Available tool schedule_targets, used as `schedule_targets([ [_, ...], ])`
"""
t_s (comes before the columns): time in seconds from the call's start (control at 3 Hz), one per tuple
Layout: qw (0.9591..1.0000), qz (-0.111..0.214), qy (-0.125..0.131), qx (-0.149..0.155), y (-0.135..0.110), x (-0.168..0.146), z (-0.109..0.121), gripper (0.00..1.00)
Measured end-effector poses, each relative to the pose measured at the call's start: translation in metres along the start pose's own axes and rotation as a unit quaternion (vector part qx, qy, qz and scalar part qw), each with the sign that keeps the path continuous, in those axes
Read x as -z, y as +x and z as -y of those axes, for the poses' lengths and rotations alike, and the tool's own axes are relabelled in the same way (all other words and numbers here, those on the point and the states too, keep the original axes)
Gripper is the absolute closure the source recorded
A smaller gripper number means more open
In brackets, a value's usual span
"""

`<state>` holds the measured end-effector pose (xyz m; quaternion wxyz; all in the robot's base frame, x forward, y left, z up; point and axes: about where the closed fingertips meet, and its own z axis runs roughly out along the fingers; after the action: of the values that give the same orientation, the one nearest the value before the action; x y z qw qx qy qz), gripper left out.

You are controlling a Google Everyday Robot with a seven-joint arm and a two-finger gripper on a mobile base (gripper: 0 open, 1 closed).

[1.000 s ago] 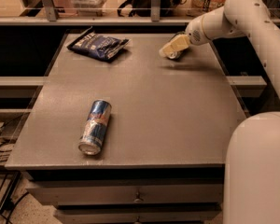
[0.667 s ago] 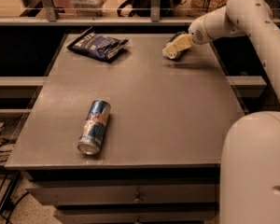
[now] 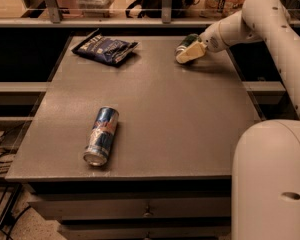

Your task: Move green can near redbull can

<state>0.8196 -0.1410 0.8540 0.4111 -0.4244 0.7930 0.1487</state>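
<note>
The green can (image 3: 187, 40) is at the far right of the grey table (image 3: 170, 109), mostly hidden behind my gripper (image 3: 186, 53). The gripper's cream-coloured end sits right against the can's near side, low over the table top. The redbull can (image 3: 101, 135) lies on its side near the front left of the table, blue and silver, with its silver end toward the front edge. It is far from the green can.
A dark blue chip bag (image 3: 106, 48) lies at the far left of the table. My white arm (image 3: 285, 44) reaches in along the right side, and my white body (image 3: 270, 179) stands at the front right corner. A shelf rail runs behind the table.
The gripper has shifted very slightly to the right at the green can. The redbull can and the chip bag have not moved.
</note>
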Motion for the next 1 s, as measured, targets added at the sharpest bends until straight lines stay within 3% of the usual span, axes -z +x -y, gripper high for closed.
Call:
schedule_targets([
  [0.33, 0.9999, -0.007, -0.013, 0.004, 0.006, 0.000, -0.006, 0.64],
  [0.67, 0.9994, -0.015, -0.014, 0.029, -0.006, 0.018, -0.016, 0.87],
  [1.0, 0.9973, -0.021, -0.006, 0.070, -0.028, 0.049, -0.033, 1.00],
])
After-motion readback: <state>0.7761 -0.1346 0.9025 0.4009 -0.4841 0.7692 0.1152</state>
